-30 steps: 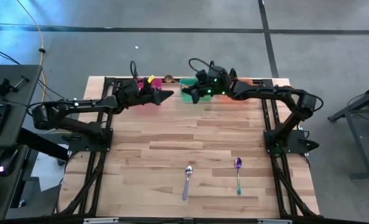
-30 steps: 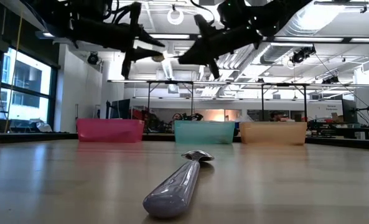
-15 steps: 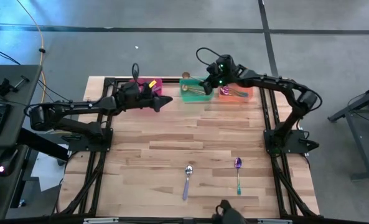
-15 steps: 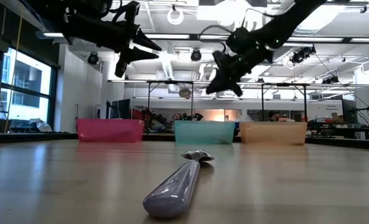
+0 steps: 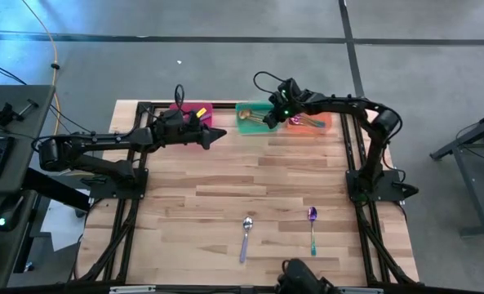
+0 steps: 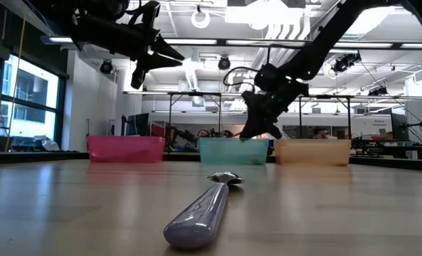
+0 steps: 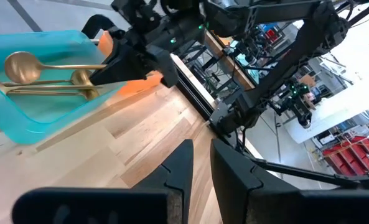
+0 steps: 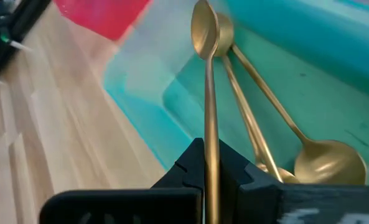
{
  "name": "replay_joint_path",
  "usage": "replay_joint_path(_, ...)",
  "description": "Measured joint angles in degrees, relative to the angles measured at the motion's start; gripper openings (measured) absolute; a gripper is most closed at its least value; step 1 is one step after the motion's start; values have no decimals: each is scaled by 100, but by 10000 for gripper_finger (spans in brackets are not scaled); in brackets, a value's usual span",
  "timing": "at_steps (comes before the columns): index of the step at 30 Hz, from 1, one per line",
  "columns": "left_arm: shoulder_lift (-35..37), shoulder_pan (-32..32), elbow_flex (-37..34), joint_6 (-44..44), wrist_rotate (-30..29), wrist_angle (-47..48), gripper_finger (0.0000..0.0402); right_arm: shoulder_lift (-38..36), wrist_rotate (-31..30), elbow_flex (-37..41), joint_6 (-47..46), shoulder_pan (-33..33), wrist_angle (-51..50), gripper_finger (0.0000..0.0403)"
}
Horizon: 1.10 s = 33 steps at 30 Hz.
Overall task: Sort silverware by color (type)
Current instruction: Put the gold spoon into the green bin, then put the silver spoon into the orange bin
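Pale wood-plank table [image 5: 225,184], workshop behind. Right gripper [image 8: 207,163] is clamped on a thin gold metal spoon [image 8: 207,74], held over the teal plastic bin [image 5: 251,122]; more gold spoons [image 8: 284,134] lie below it. Left gripper [image 7: 196,165], fingers nearly closed w/ nothing between, is raised beside the pink plastic bin [image 5: 194,109]. Silver-lavender spoon [image 5: 246,238] & purple spoon w/ teal handle [image 5: 312,227] lie well apart from both grippers, at table's near edge.

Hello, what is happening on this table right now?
The robot is sorting spoons by colour into bins. Its right hand, shut on a gold spoon, holds it over the green bin, where other gold spoons lie. The left hand hovers near the pink bin. A silver spoon and a purple spoon wait on the table.
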<state>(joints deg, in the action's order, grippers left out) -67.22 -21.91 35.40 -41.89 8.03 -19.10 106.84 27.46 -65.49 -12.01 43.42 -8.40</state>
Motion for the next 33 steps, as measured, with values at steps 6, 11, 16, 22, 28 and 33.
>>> replay_joint_path(6,0,0,0,0,0,10,42,153,-45,-2,-105,48,37,0)
replay_joint_path(11,0,0,0,4,0,62,42,156,-48,-2,-149,48,61,6)
replay_joint_path(16,0,0,0,4,0,196,42,151,-48,-100,-321,48,-36,58)
replay_joint_path(22,6,0,0,137,-2,333,41,151,-45,-875,-230,29,-747,124)
replay_joint_path(28,349,-1,2,645,-26,514,23,137,-349,-1826,558,-256,-2067,98)
replay_joint_path(33,759,-26,0,1090,-291,1014,2,-31,-512,-1616,352,-582,-1693,20)
